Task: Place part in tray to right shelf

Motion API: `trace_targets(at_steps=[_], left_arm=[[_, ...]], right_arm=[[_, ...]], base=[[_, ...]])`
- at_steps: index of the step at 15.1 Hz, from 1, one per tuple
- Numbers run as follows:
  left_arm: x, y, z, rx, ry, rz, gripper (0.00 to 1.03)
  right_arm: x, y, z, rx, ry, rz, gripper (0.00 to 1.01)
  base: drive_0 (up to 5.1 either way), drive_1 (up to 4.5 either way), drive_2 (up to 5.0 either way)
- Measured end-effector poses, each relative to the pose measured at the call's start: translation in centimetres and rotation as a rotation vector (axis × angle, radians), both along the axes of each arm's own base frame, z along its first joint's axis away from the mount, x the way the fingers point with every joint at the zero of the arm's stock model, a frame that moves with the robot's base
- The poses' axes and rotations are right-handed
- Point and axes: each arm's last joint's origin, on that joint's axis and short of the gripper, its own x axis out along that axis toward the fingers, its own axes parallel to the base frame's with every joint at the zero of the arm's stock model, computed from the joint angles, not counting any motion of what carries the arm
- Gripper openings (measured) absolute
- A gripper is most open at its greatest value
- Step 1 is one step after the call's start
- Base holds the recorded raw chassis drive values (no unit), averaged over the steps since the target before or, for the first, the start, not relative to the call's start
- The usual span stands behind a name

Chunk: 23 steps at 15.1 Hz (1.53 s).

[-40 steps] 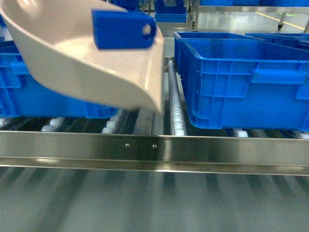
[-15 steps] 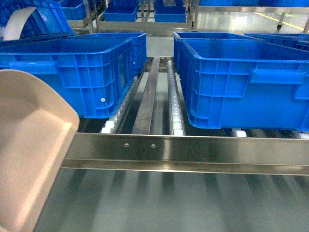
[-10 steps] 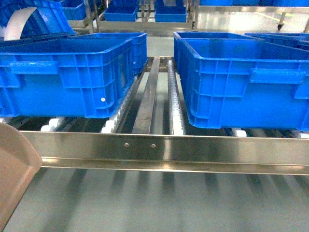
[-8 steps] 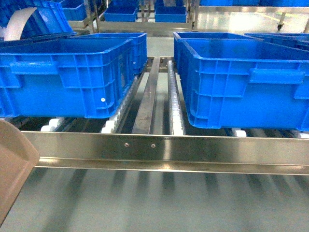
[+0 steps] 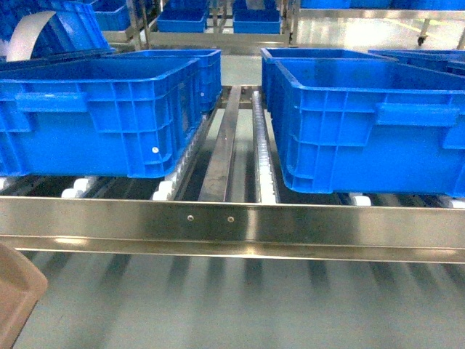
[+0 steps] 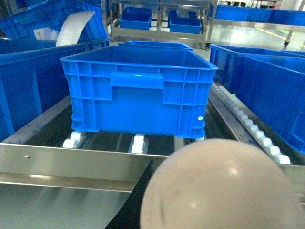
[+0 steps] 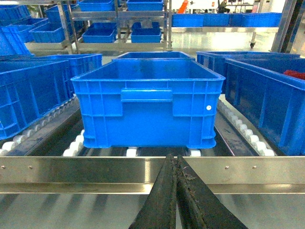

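The right shelf [image 5: 240, 222] filled the head view, its flat shiny front beam running from nine to three o'clock across the frame, with roller rails [image 5: 265, 156] and white rollers climbing toward twelve behind it. Two large blue crates sat on the rollers: the left crate [image 5: 102, 116] toward ten o'clock and the right crate [image 5: 363, 123] toward two, well apart, with bare rails between them. More blue crates stood on farther racks near twelve.

The tray [image 5: 14, 298] showed only as a beige-pink corner at seven o'clock in the head view, below the beam. In the left wrist view its rounded back [image 6: 221, 186] bulged up from five o'clock, in front of the beam and a crate [image 6: 138, 90] at the centre.

In the right wrist view the right gripper [image 7: 176, 191] rose from six o'clock, its two dark fingers [image 7: 162, 200] pressed together with nothing between them, pointing at a crate [image 7: 147, 98] beyond the beam.

The left gripper itself was hidden behind the tray, so I could not tell how its jaws stood.

The part showed in none of the views.
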Motion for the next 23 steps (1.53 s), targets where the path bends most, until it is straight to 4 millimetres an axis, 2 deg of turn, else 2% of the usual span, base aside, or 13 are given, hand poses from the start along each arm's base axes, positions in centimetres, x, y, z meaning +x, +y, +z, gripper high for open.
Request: trace_targets(at_steps=[2, 3, 16, 18, 19, 23], left_arm=[[-0.5, 0.0, -0.5, 0.0, -0.021, -0.001, 0.13], [-0.7, 0.0, -0.5, 0.001, -0.01, -0.002, 0.13], [-3.1, 0.0, -0.2, 0.0, -0.034, 0.0, 0.13], [-4.0, 0.0, -0.9, 0.0, 0.02, -0.001, 0.13], [-4.2, 0.0, -0.3, 0.0, -0.04, 0.001, 0.13], [-4.2, 0.0, -0.5, 0.003, -0.022, -0.001, 0.13]], right_arm=[[-0.8, 0.0, -0.6, 0.0, 0.053, 0.003, 0.02], [-1.2, 0.0, -0.1, 0.0, -0.008, 0.001, 0.02], [-1.2, 0.0, -0.3, 0.0, 0.007, 0.001, 0.02], [-1.2, 0.0, -0.3, 0.0, 0.008, 0.0, 0.02], [-1.2, 0.0, -0.3, 0.0, 0.006, 0.001, 0.02], [-1.2, 0.0, -0.3, 0.0, 0.007, 0.0, 0.02]], base=[[0.0, 0.0, 0.0], [0.0, 0.0, 0.0], [0.0, 0.0, 0.0], [0.0, 0.0, 0.0], [0.0, 0.0, 0.0], [0.0, 0.0, 0.0]])
